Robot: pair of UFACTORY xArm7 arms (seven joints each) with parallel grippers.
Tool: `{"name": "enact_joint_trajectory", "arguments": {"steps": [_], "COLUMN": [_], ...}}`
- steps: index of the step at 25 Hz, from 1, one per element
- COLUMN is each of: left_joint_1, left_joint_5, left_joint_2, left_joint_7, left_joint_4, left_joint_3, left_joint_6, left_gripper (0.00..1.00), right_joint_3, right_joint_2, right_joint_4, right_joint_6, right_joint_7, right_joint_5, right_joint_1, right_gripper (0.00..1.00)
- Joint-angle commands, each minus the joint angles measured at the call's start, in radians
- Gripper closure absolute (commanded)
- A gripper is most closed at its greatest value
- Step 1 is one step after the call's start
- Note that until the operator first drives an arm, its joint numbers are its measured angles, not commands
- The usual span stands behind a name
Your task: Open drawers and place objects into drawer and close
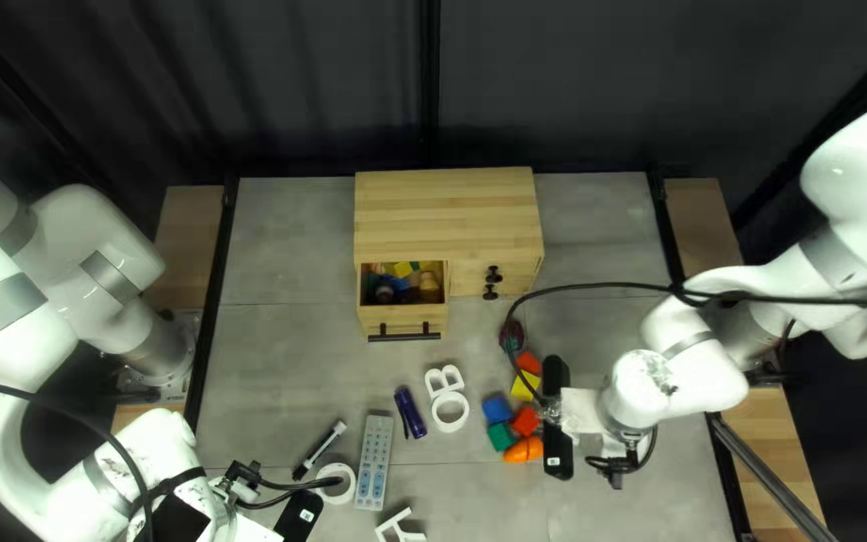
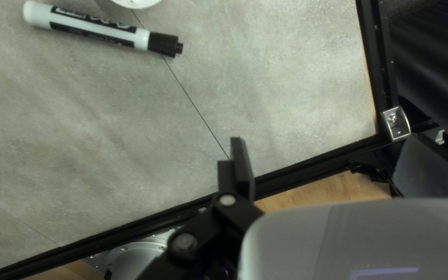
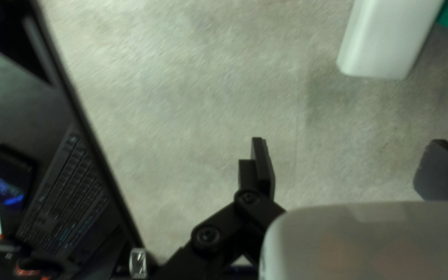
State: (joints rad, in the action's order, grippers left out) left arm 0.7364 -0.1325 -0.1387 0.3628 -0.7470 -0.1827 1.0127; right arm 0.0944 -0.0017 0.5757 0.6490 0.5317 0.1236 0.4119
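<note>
Top left view: grey tabletop [image 1: 283,361], dark curtain [image 1: 293,80] behind (softly pleated); left gripper [image 1: 298,517], right gripper [image 1: 557,442] spread.

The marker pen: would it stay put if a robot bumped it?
Probably not: the marker has a round-looking barrel lying on the flat table, so a sideways nudge would likely roll it. Its slim, plastic-looking body suggests it is stiff and light.

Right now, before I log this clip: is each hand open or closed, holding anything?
Left hand: open, nothing between its fingers.
Right hand: open, holding nothing.
</note>
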Motion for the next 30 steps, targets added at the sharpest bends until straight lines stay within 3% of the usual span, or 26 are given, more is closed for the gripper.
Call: {"name": "enact_joint_trajectory", "arguments": {"steps": [1, 26, 27, 28, 29, 30], "left_joint_1": [0.000, 0.000, 0.000, 0.000, 0.000, 0.000], "left_joint_5": [0.000, 0.000, 0.000, 0.000, 0.000, 0.000], "left_joint_2": [0.000, 0.000, 0.000, 0.000, 0.000, 0.000], "left_joint_7": [0.000, 0.000, 0.000, 0.000, 0.000, 0.000], "left_joint_4": [0.000, 0.000, 0.000, 0.000, 0.000, 0.000], "left_joint_3": [0.000, 0.000, 0.000, 0.000, 0.000, 0.000], "left_joint_6": [0.000, 0.000, 0.000, 0.000, 0.000, 0.000], "left_gripper": [0.00, 0.00, 0.00, 0.00, 0.00, 0.00], "right_joint_3": [-0.005, -0.024, -0.024, -0.024, -0.024, -0.024], "right_joint_2": [0.052, 0.178, 0.178, 0.177, 0.176, 0.175], "right_joint_4": [0.038, 0.128, 0.129, 0.131, 0.132, 0.136], "right_joint_6": [-0.002, -0.050, -0.049, -0.045, -0.043, -0.032], "right_joint_7": [0.036, 0.085, 0.086, 0.089, 0.091, 0.096], "right_joint_5": [-0.042, -0.137, -0.138, -0.141, -0.142, -0.145], "right_joint_1": [0.000, 0.011, 0.011, 0.012, 0.013, 0.014], "right_gripper": [0.00, 0.02, 0.12, 0.35, 0.85, 0.93]}}
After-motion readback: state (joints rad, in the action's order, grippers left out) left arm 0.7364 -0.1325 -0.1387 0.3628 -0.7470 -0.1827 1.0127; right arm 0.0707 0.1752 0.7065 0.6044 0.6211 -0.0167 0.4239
